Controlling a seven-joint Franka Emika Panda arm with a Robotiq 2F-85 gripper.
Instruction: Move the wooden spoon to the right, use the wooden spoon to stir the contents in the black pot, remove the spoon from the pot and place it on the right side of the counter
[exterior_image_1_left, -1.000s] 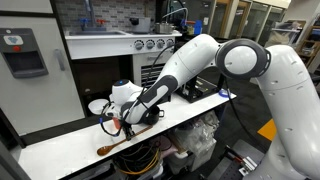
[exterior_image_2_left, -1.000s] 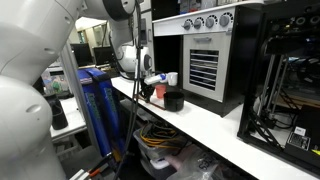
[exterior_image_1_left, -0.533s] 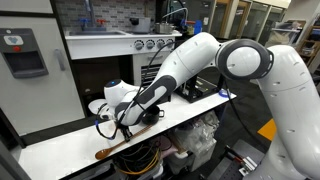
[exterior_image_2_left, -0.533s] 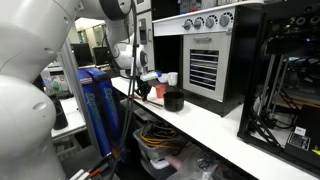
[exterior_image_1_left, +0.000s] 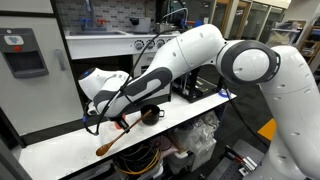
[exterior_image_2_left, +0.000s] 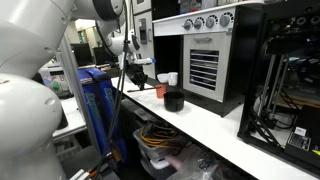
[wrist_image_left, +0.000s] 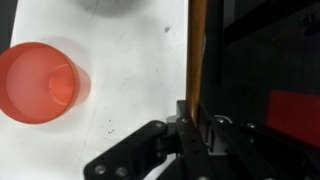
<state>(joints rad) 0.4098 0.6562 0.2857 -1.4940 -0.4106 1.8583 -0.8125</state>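
- The gripper (wrist_image_left: 195, 122) is closed near the middle of the wooden spoon (wrist_image_left: 197, 50). In the wrist view, a finger sits on each side of the stick.
- The spoon lies across the gripper, not in line with it. It runs along the front edge of the counter (wrist_image_left: 130, 60).
- In an exterior view the wooden spoon (exterior_image_1_left: 110, 143) slants down, and its low end is over the counter (exterior_image_1_left: 60, 148) top. I cannot tell if it touches the counter.
- The black pot (exterior_image_1_left: 150, 114) stands on the counter near the high end of the spoon, on the side toward the arm's base.
- So I think the spoon must swing around, low end first, to reach into the pot.
- The red cup (wrist_image_left: 38, 82) stands near the spoon, apart from it, and could get bumped.
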